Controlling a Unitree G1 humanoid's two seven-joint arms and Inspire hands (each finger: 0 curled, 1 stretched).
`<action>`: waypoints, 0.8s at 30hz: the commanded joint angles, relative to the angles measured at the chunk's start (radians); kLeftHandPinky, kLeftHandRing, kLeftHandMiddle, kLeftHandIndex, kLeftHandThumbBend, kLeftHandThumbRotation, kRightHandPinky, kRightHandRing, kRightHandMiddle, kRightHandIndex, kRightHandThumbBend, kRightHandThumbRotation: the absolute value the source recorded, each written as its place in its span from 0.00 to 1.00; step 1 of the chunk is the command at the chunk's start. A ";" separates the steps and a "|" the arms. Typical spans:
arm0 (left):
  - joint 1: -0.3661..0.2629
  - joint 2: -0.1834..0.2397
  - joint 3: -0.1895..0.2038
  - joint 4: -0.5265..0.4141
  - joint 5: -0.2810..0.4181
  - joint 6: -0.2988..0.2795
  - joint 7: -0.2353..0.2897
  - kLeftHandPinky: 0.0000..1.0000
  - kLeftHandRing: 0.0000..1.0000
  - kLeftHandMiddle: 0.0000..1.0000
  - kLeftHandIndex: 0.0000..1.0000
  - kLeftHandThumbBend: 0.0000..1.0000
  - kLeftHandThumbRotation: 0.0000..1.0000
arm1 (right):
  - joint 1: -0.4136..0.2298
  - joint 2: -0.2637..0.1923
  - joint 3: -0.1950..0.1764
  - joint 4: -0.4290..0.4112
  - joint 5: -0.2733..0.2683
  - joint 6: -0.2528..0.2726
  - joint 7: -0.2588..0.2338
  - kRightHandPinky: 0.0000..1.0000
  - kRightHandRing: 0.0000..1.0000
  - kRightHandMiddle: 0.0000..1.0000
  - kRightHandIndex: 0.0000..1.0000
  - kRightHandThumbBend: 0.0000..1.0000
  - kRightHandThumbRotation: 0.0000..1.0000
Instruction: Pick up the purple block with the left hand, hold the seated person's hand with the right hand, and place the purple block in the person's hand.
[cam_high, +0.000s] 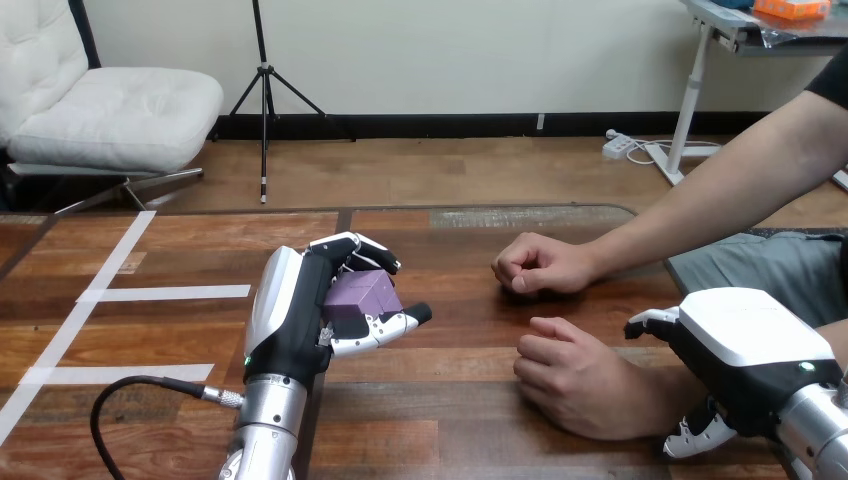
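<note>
The left hand (295, 315) was curled round the purple block (362, 293) near the table's (450, 410) middle, with bare wood between it and the person's nearer hand (570, 385). At the right edge, the right hand (750, 355) was open beside that wrist.

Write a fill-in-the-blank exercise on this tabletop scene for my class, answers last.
The robot's left hand grips the small ___ cube-shaped block.
The person's farther hand is closed in a ___.
The person's nearer hand, beside the robot's right hand, rests on the dark wooden ___.
Missing words: purple, fist, table.
</note>
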 joint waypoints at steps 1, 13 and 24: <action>-0.030 -0.002 0.019 -0.064 -0.008 -0.019 0.001 0.37 0.43 0.48 0.49 0.72 0.00 | -0.075 -0.024 0.018 0.006 -0.017 0.012 0.011 0.81 0.84 0.84 0.81 0.85 0.07; -0.024 -0.002 0.024 -0.073 -0.004 -0.027 -0.001 0.38 0.43 0.49 0.49 0.71 0.00 | -0.094 -0.026 0.045 0.025 -0.047 0.038 0.028 0.81 0.84 0.84 0.81 0.84 0.10; -0.018 0.000 0.028 -0.089 -0.003 -0.026 -0.006 0.37 0.43 0.49 0.50 0.71 0.00 | -0.109 -0.022 0.066 0.029 -0.076 0.085 0.069 0.83 0.85 0.85 0.82 0.82 0.11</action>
